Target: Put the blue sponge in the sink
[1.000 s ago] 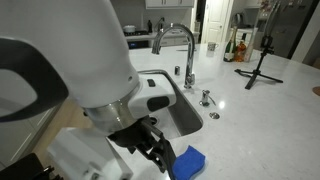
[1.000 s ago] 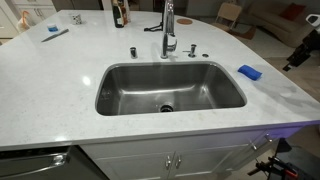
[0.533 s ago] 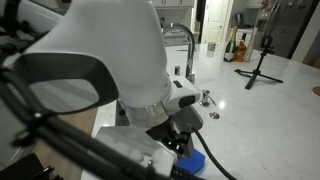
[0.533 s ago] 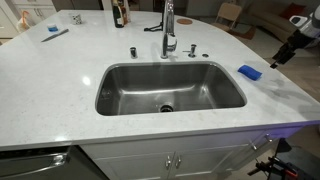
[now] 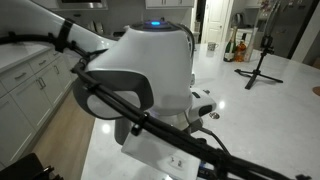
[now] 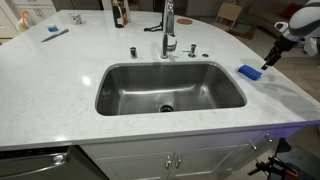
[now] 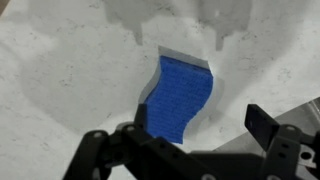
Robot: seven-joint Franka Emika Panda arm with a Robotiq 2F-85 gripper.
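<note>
The blue sponge [image 6: 249, 72] lies flat on the white counter, just right of the sink [image 6: 130, 85]. In the wrist view the sponge [image 7: 185, 95] lies below the open jaws, nearer the left finger [image 7: 146, 116]; the right finger [image 7: 262, 126] is over bare counter. My gripper [image 6: 267, 62] comes in from the upper right, just above and right of the sponge, open and empty; it also shows in the wrist view [image 7: 205, 122]. The basin is empty, with a round drain [image 6: 166, 107] and a chrome faucet [image 6: 168, 25] behind it. In an exterior view the arm [image 5: 150, 80] hides the sponge and the sink.
Dark bottles [image 6: 118, 12] stand at the back of the counter. A knife and a small blue tub lie at the back left. Small fittings [image 6: 132, 51] sit beside the faucet. A black tripod [image 5: 262, 60] stands on the far counter. The counter's curved edge runs close behind the sponge.
My arm has swung in from the right edge and the gripper now hangs just over the sponge. In an exterior view the arm body now covers the sink and sponge. The sponge has not moved.
</note>
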